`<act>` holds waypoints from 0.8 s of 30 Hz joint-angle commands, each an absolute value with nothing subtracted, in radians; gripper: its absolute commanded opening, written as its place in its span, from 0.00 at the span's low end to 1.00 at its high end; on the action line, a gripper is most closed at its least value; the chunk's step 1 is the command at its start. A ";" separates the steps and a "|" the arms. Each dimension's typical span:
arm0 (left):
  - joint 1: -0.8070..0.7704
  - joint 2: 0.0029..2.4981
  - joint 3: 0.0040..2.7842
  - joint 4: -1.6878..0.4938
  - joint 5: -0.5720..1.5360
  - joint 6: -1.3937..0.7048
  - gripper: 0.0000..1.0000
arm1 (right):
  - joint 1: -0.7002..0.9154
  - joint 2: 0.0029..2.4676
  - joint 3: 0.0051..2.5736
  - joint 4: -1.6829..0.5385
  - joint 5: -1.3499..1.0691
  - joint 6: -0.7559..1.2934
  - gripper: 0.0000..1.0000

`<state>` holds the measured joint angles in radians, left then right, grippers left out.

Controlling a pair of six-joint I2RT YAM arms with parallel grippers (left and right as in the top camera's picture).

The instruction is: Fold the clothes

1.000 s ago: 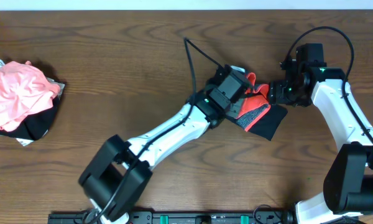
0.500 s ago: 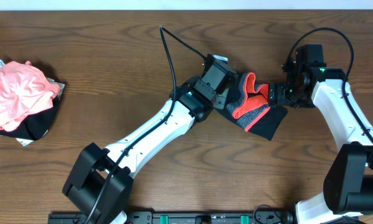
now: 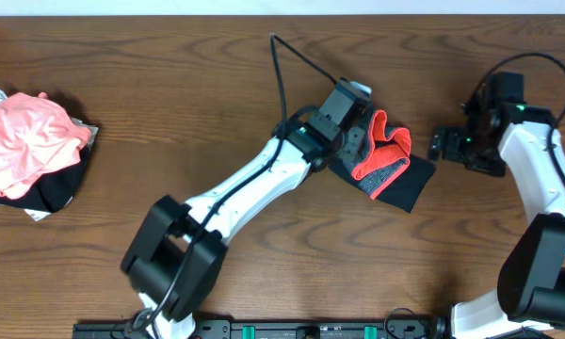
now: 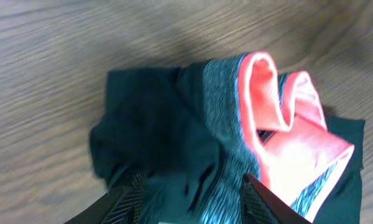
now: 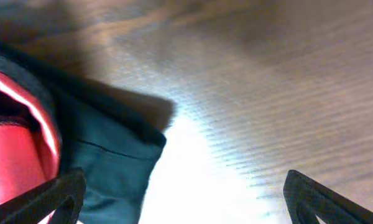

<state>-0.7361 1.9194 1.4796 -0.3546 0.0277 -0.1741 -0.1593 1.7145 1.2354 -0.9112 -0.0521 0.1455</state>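
From overhead, the leggings (image 3: 392, 176) are lying as a small folded bundle on the wooden table (image 3: 169, 75), right of centre. The bundle's long axis is running from upper left to lower right, and the coral-edged waistband (image 3: 384, 151) is curling up at the upper end. My left gripper (image 3: 356, 146) is hovering over the bundle's upper-left end, so that arm is the nearer one. My right gripper (image 3: 440, 144) is sitting just off the bundle's right edge, apart from the cloth. A heap of pink and black clothing (image 3: 24, 155) is resting far off at the left edge. In the left wrist view, my left gripper (image 4: 193, 183) is standing partly open. Its two fingers are straddling the black cloth at the bottom of the frame, and I am seeing nothing pinched between them. The leggings (image 4: 155, 124) are filling the middle, with the waistband (image 4: 221, 106) rising toward the upper right. In the right wrist view, my right gripper (image 5: 183, 186) is spreading wide and holding nothing, with bare wood between its fingers. The leggings (image 5: 105, 149) are lying to the left of the frame, one black corner pointing toward the gap.
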 commanded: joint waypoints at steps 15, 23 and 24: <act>-0.818 2.025 1.536 -0.312 0.120 -0.150 0.66 | -0.177 1.705 1.236 -0.907 -0.064 0.167 0.99; -0.824 2.041 1.536 -0.313 0.081 -0.150 0.66 | -0.176 1.705 1.236 -0.903 -0.065 0.168 0.99; -0.824 2.051 1.536 -0.312 0.062 -0.150 0.67 | -0.176 1.705 1.236 -0.906 -0.065 0.168 0.99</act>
